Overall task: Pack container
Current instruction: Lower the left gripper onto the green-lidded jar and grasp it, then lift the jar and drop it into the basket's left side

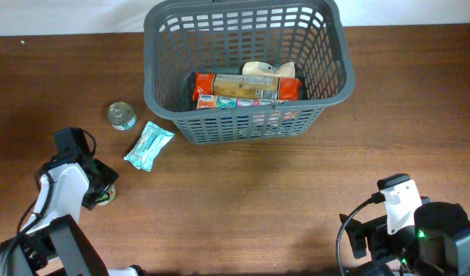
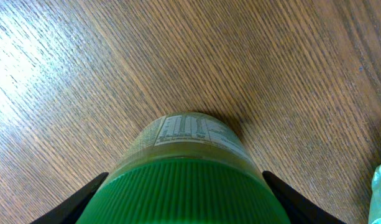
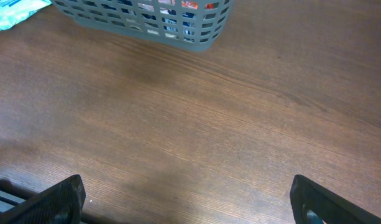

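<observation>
A: Green ribbed lid fills the bottom middle of the left wrist view. The jar (image 2: 184, 134) stands upright on the wood table (image 1: 242, 199); the left gripper (image 2: 185, 186) straddles the lid, jaws either side; gripping or only beside it, I cannot tell.

B: Right gripper (image 3: 187, 186)?

A: Jaws wide apart, nothing between; well apart from every item.

B: Container (image 1: 250, 123)?

A: Far middle of the table, long axis running left to right, packets (image 1: 246, 88) lying inside; from the left jaws it lies ahead and rightward. Judgement: the left arm, at the jar, is yet to carry it over the near wall.
</observation>
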Controlling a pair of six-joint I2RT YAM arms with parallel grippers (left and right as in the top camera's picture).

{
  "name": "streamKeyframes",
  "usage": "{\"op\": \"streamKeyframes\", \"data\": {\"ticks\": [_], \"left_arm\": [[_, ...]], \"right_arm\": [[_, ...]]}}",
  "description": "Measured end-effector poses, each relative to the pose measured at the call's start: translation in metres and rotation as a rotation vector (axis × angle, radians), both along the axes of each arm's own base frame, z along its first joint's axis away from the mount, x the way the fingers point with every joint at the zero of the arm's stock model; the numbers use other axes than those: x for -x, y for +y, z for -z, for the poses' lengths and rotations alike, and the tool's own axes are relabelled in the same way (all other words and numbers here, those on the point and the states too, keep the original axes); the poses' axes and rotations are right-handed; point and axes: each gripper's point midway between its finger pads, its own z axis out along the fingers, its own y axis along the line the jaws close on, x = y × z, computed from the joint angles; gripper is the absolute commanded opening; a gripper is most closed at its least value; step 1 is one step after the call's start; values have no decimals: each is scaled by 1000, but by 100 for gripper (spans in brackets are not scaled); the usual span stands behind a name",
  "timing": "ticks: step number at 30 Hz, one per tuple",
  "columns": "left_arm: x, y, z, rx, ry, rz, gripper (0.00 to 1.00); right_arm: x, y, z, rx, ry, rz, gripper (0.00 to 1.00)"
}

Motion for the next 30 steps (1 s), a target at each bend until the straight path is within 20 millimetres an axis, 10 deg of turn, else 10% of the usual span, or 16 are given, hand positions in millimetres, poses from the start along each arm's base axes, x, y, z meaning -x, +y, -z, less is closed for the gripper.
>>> {"op": "streamKeyframes", "data": {"ticks": [21,30], "left_arm": [[11,-7,-4,40,53,3,10],[-2,-2,-57,21,8,4,2]], "right_arm": [[0,0,0,0,-1,0,99],[0,0,0,0,0,0,99]]}}
